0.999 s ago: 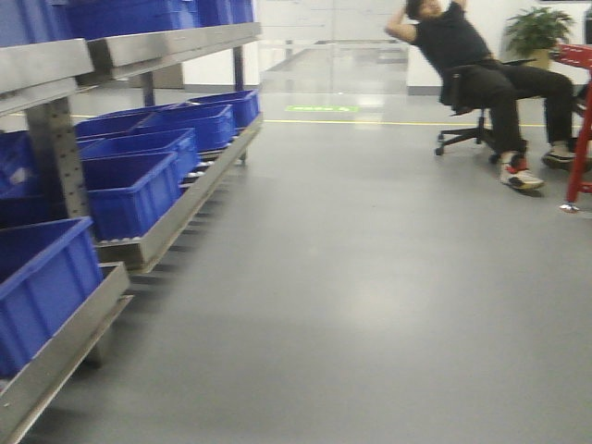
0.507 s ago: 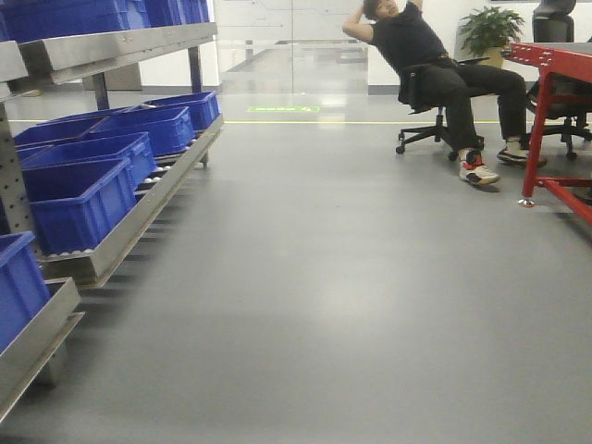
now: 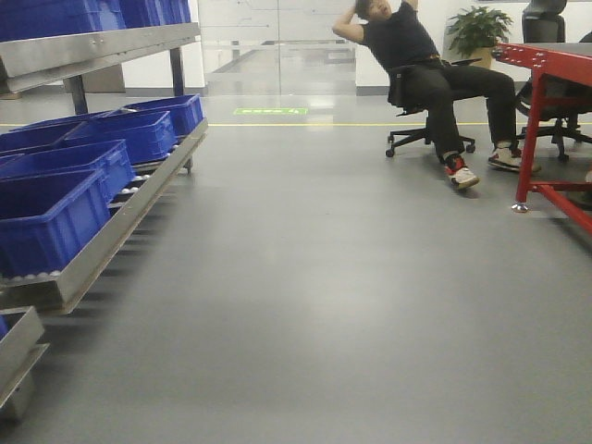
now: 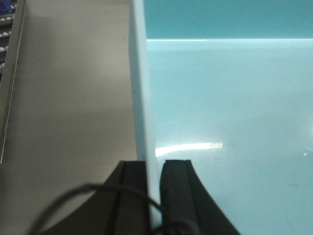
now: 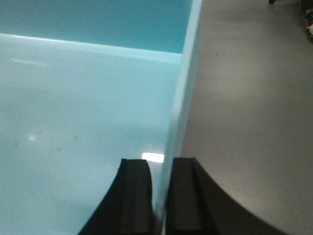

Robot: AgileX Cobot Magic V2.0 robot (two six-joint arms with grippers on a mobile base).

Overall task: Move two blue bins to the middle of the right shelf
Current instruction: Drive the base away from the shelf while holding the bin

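A pale sky-blue bin fills both wrist views. In the left wrist view my left gripper (image 4: 155, 167) is shut on the bin's (image 4: 234, 117) thin left wall, one finger inside and one outside. In the right wrist view my right gripper (image 5: 161, 169) is shut on the bin's (image 5: 73, 98) right wall in the same way. The bin hangs above grey floor. I cannot make out a second pale bin. Neither the bin nor the grippers show in the front view. The right shelf's middle level is out of view.
A steel rack (image 3: 102, 42) with several dark royal-blue bins (image 3: 51, 217) runs along the left. A person (image 3: 421, 65) sits on an office chair at the back right, and a red-framed table (image 3: 546, 65) stands at the right edge. Grey floor (image 3: 324, 277) lies between them.
The front view has swung to the right: the rack and dark blue bins slid left and partly out of frame, and the red table and the seated person came further into view.
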